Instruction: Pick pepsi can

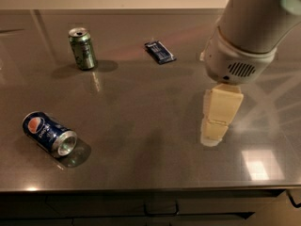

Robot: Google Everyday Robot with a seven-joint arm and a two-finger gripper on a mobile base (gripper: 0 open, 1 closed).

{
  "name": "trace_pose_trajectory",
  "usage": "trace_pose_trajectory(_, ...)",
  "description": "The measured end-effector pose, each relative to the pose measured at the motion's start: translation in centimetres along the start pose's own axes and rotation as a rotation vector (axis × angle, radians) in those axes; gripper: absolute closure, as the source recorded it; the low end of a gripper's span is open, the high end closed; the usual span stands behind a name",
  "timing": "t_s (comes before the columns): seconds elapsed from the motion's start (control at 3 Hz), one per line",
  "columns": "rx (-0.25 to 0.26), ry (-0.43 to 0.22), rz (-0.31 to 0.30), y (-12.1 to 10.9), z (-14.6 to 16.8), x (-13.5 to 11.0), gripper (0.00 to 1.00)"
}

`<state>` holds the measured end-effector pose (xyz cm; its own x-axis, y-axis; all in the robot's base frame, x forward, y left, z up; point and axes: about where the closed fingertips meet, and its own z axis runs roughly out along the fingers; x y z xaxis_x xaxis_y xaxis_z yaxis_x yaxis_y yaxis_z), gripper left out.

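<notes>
Kitchen perhaps: steel counter [141, 102] under gripper [214, 136]

There is only one camera view. It looks down at a slant on the worktop [141, 140] from the side of its front edge. The far edge lies near the top of the picture and the near edge near the bottom. The camera is rather close, and the worktop fills almost the whole picture. The arm [249, 27] shows at the upper right, nearest to the lens. The gripper [216, 126] hangs below it, right of the middle, over the worktop.
</notes>
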<state>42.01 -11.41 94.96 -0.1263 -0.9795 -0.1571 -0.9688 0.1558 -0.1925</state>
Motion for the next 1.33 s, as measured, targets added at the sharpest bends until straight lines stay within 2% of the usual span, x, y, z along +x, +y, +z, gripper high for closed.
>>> trace_pose_trajectory(0.33, -0.031, 0.008, 0.011, 2.2, 2.7, -5.0, 0.0)
trace_pose_trajectory(0.67, -0.041, 0.012, 0.047, 3.2, 5.5, -9.9, 0.0)
trace_pose_trajectory(1.33, -0.076, 0.055, 0.159, 3.5, 10.1, -17.7, 0.0)
